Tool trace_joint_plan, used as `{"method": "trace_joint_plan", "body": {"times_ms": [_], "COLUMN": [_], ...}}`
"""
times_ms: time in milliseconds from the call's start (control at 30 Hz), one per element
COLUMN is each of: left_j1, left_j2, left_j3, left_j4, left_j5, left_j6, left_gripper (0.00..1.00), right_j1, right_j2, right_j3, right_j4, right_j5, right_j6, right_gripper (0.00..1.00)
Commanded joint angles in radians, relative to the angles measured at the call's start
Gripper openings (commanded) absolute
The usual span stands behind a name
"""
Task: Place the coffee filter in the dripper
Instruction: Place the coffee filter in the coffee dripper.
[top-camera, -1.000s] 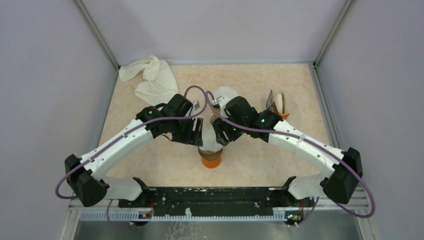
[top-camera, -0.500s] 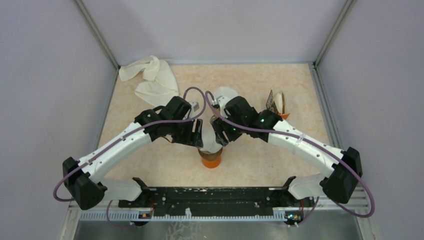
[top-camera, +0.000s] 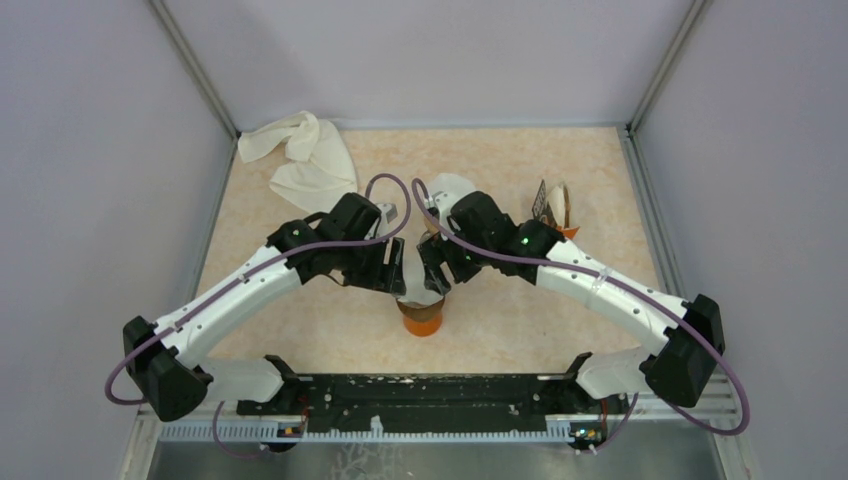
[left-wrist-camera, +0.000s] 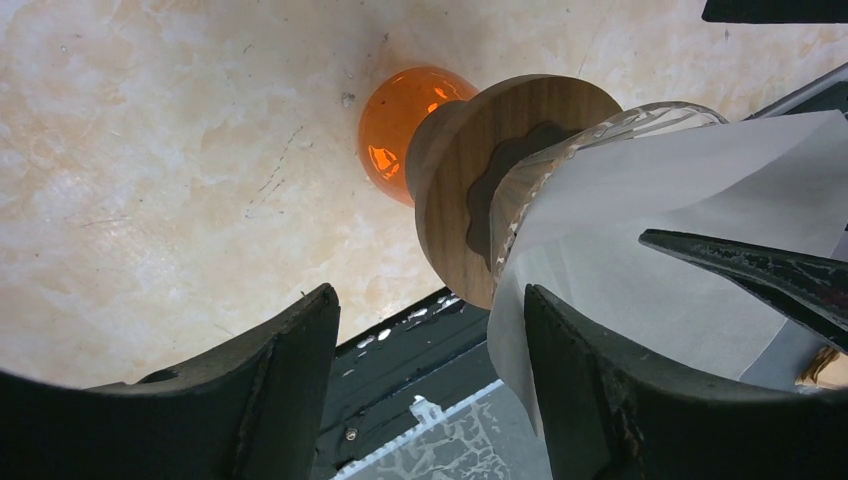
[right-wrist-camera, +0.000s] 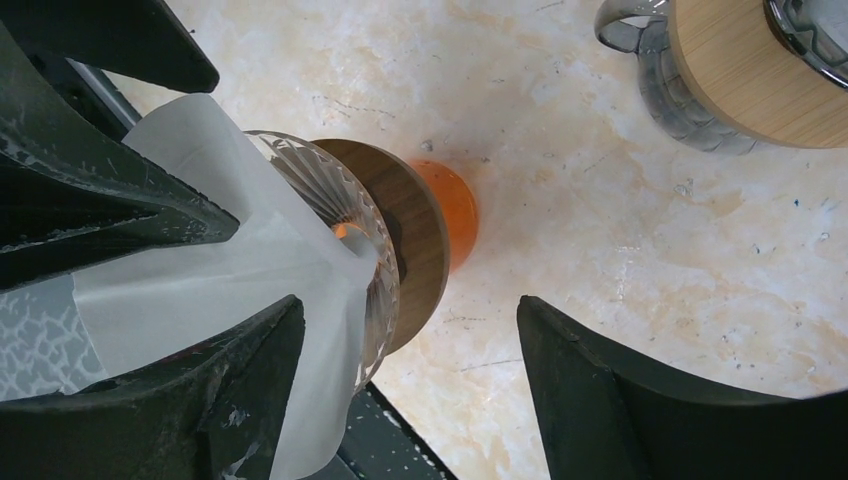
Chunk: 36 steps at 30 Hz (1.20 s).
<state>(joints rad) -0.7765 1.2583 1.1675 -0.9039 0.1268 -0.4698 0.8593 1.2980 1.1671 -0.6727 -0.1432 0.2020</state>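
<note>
The dripper is a ribbed glass cone (left-wrist-camera: 600, 140) in a wooden collar (left-wrist-camera: 470, 170) on an orange base (top-camera: 421, 320), standing in the middle of the table. The white paper coffee filter (left-wrist-camera: 690, 220) sits in the cone with its top edge sticking out; it also shows in the right wrist view (right-wrist-camera: 220, 290) and the top view (top-camera: 420, 288). My left gripper (top-camera: 398, 272) (left-wrist-camera: 428, 300) is open, with one finger against the filter. My right gripper (top-camera: 436, 270) (right-wrist-camera: 410, 305) is open, with one finger on the paper's other side. Neither pinches it.
A crumpled white cloth (top-camera: 305, 155) lies at the back left. A glass jar with a bamboo collar (right-wrist-camera: 740, 70) stands behind the dripper (top-camera: 555, 205). A white sheet (top-camera: 452, 187) lies behind the grippers. The black base rail (top-camera: 430, 392) runs along the near edge.
The left arm has drawn slightly left and the right gripper has shifted a little. The filter stays in the dripper.
</note>
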Motion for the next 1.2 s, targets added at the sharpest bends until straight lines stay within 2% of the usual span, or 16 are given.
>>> {"method": "trace_joint_plan", "body": {"times_ms": [0, 333, 733, 900, 1033, 1167], "left_j1": [0.000, 0.000, 0.000, 0.000, 0.001, 0.001], "left_j2": [-0.019, -0.013, -0.009, -0.011, -0.010, -0.007], "left_j3": [-0.003, -0.005, -0.007, -0.010, -0.011, -0.012], "left_j4": [0.015, 0.022, 0.024, 0.024, 0.027, 0.030], "left_j5": [0.008, 0.014, 0.013, 0.014, 0.019, 0.023], "left_j6": [0.017, 0.014, 0.014, 0.016, 0.016, 0.019], "left_gripper": [0.73, 0.73, 0.73, 0.73, 0.73, 0.73], "right_j1": [0.003, 0.030, 0.031, 0.031, 0.030, 0.031], "right_j2": [0.004, 0.040, 0.076, 0.057, 0.047, 0.057], "right_j3": [0.032, 0.005, 0.053, 0.060, 0.048, 0.024], "right_j4": [0.056, 0.043, -0.063, -0.030, 0.012, 0.057], "right_j5": [-0.025, -0.050, -0.121, -0.154, -0.073, -0.071], "right_j6": [0.017, 0.009, -0.083, -0.080, -0.051, -0.037], "right_gripper": [0.79, 0.80, 0.80, 0.80, 0.80, 0.80]}}
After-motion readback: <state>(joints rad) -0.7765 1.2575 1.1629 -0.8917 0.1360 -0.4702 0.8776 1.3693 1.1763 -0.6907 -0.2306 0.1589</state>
